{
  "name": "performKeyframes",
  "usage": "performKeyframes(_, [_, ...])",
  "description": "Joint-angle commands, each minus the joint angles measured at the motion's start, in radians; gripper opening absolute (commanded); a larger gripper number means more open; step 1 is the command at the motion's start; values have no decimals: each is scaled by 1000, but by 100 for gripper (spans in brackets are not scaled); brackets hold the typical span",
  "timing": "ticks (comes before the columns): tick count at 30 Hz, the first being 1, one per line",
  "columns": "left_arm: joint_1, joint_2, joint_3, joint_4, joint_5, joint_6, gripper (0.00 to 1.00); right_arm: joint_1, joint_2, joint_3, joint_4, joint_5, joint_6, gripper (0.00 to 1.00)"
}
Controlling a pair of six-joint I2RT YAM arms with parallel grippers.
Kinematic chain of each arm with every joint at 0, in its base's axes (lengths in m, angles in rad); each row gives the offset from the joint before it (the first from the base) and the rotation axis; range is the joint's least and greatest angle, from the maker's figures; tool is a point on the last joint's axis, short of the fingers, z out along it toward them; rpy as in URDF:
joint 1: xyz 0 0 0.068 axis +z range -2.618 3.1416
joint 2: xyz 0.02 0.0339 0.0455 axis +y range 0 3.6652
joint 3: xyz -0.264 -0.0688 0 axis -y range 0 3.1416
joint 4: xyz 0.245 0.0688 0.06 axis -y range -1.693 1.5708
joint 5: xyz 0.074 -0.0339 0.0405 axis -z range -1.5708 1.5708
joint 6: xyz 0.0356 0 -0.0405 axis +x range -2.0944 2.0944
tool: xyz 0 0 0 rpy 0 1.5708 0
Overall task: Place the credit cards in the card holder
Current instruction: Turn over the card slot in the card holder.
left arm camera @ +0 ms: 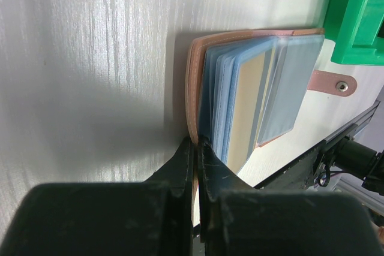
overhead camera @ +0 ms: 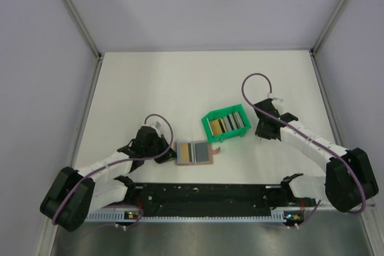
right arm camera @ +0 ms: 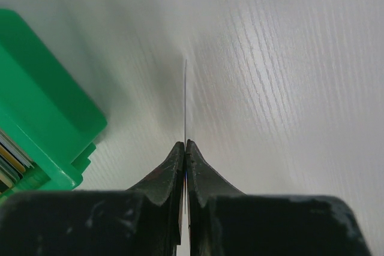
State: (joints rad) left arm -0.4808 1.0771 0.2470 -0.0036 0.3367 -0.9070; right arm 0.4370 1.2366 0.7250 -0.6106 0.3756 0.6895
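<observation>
Your left gripper is pinched tight on the soft tan cover of the card holder. The one card holder lies open on the white table, just beside the green tray. You can see its shiny clear pockets, with one gold card inside. Your right gripper is closed on one thin, stiff card, seen edge-on, near the tray. The one boxy plastic tray holds more cards, too small to count.

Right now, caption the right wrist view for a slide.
Right hand pinches a thin card edge-on beside the green plastic tray.
</observation>
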Motion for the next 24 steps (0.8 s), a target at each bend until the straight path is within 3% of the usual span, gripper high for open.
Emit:
performKeyframes(1, [-2,24,-12,-35,-41,25,0,-21,17,-16,61,-29,-8,1])
performKeyframes(10, [-1,29,-14,-29,-39,22,0,-34,24,-19,66,-37,-22,9])
performKeyframes(24, [-2,41,-14,-21,-36,26,0,-37,46,-16,64,-7,-42,10])
